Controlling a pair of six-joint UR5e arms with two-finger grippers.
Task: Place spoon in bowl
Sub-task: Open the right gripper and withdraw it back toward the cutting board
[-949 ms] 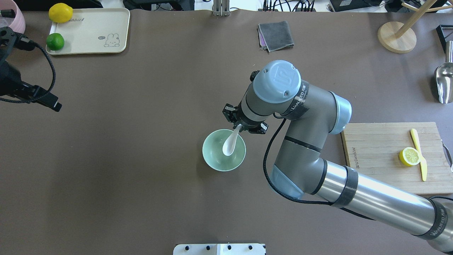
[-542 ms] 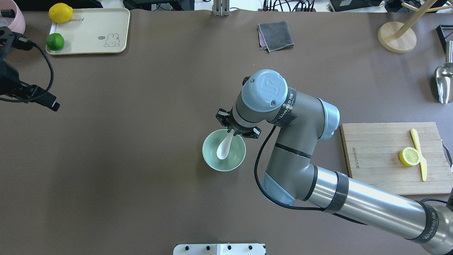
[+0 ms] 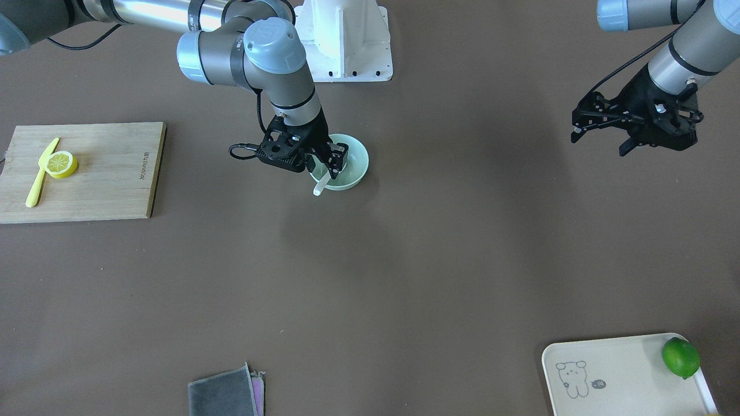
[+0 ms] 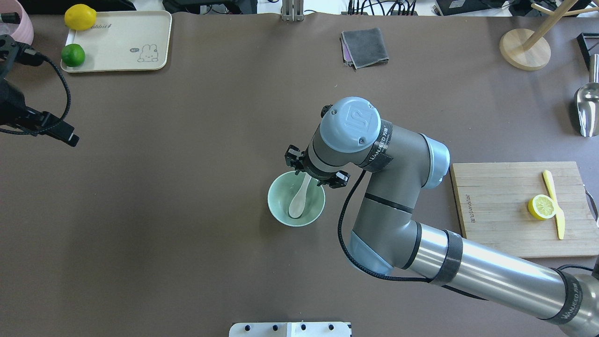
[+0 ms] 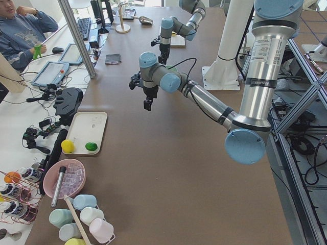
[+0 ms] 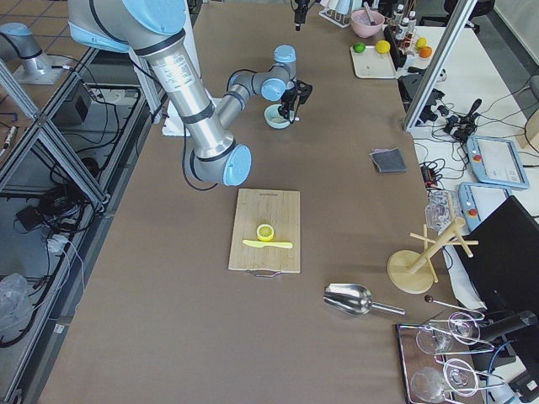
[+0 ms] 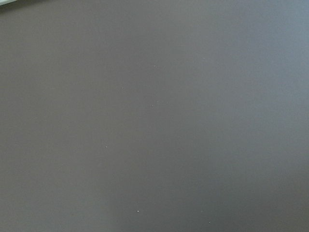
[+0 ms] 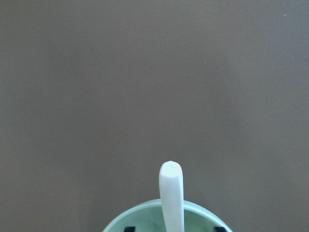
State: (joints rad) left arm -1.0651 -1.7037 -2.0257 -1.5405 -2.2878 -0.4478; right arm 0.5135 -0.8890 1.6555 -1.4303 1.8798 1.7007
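Note:
The mint-green bowl stands mid-table, also in the front view. The white spoon lies in it, scoop down. Its handle leans on the rim and sticks out past it. My right gripper hangs right over the handle end, open. In the right wrist view the spoon handle stands free between the two widely spread fingertips, above the bowl rim. My left gripper hovers far off at the table's left side, open and empty; its wrist view shows only bare table.
A wooden cutting board with a lemon half and a yellow knife lies to the right of the bowl. A cream tray with a lemon and a lime, a grey cloth, a wooden stand and a metal scoop sit along the far side.
The right gripper opened and let go of the spoon in the bowl. The spoon went from held at a tilt to lying in the bowl, and the jaws now stand apart from the handle.

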